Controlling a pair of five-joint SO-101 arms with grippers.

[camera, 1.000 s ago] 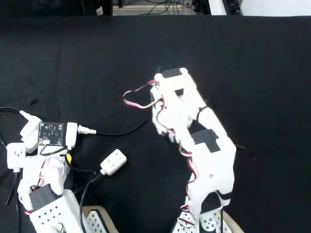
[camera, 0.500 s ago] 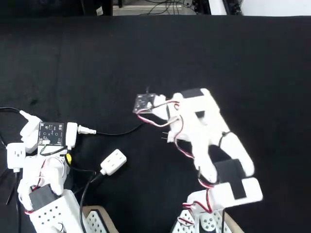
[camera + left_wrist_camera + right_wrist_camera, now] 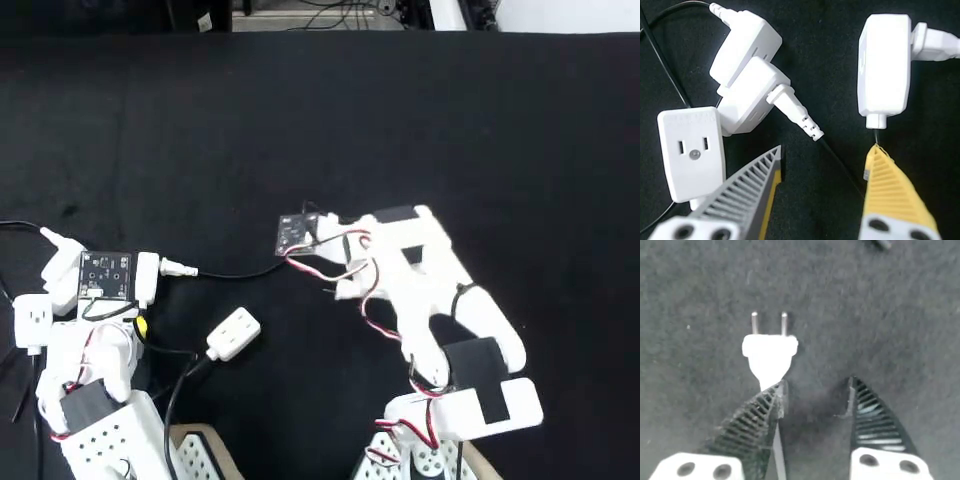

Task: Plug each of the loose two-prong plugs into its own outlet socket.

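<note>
A white two-prong plug (image 3: 770, 349) lies flat on the black cloth with its prongs pointing away from my right gripper (image 3: 815, 385). That gripper is open, and its left finger (image 3: 757, 415) lies over the plug's tail. The right arm (image 3: 410, 260) is folded low at the table's middle. My left gripper (image 3: 826, 150) is open above a white outlet socket (image 3: 692, 147), two joined white plug bodies (image 3: 747, 75) and a white adapter block (image 3: 884, 65). Another white outlet (image 3: 233, 333) lies between the arms.
Black cables (image 3: 240, 270) run across the cloth from the left arm (image 3: 90, 380) toward the middle. A white socket block (image 3: 30, 322) sits at the left edge. The far half of the black cloth (image 3: 400, 110) is bare.
The right arm has folded back, and its wrist has turned. The left arm has kept still.
</note>
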